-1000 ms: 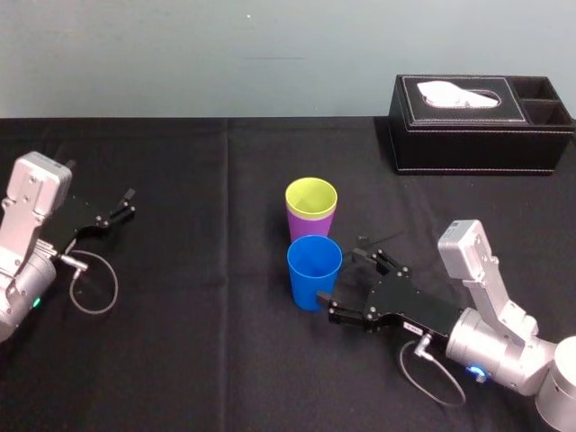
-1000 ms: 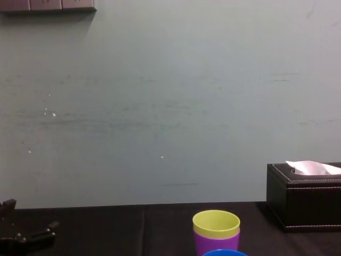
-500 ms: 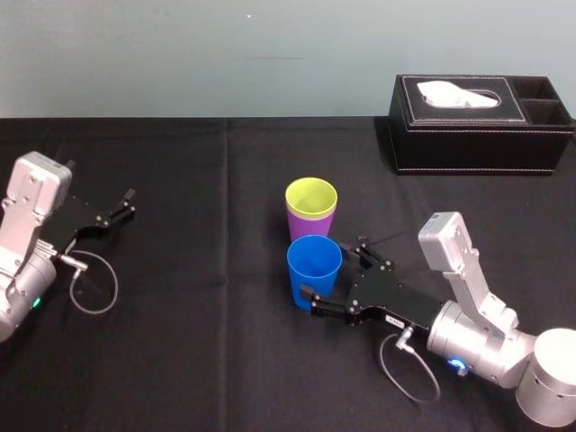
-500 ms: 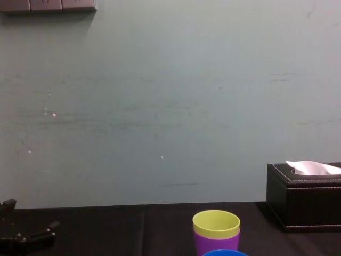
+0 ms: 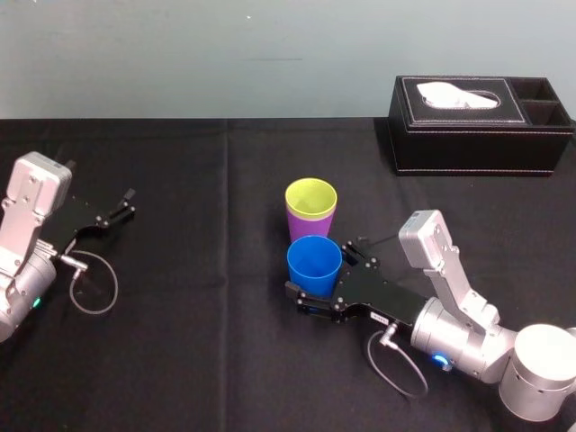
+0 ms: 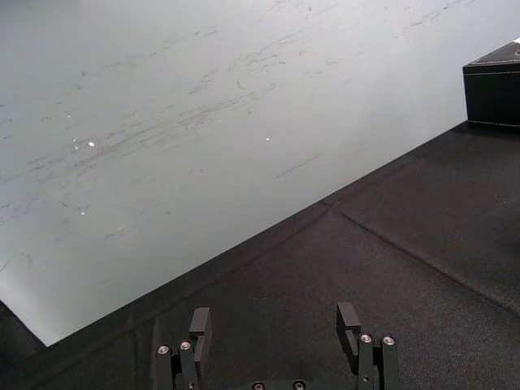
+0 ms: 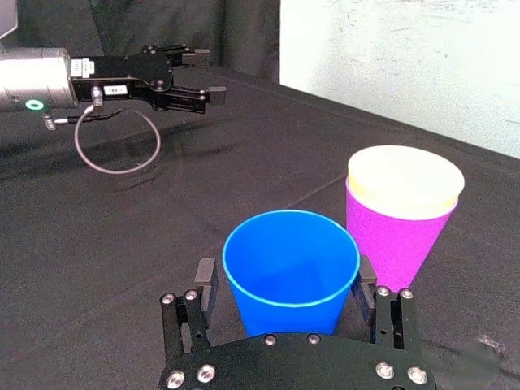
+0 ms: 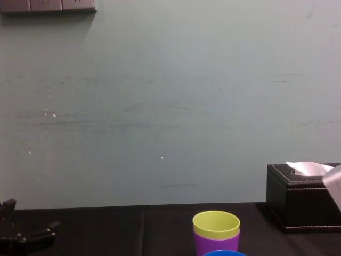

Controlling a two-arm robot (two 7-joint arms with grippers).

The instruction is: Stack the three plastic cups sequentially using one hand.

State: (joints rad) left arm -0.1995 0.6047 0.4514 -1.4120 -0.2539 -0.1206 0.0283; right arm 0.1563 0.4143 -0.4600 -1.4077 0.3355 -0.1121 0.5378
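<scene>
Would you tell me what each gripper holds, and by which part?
Nothing yet: the right gripper stands open around the blue cup, low on its wall; the left gripper is empty.

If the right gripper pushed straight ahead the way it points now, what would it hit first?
Most likely the bright blue plastic cup, which stands between the open fingers of the right gripper.

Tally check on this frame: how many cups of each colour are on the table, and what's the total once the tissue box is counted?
Blue cup: 1
Yellow-green cup: 1, nested in the purple one
Purple cup: 1
Black tissue box: 1
Total: 4
</scene>
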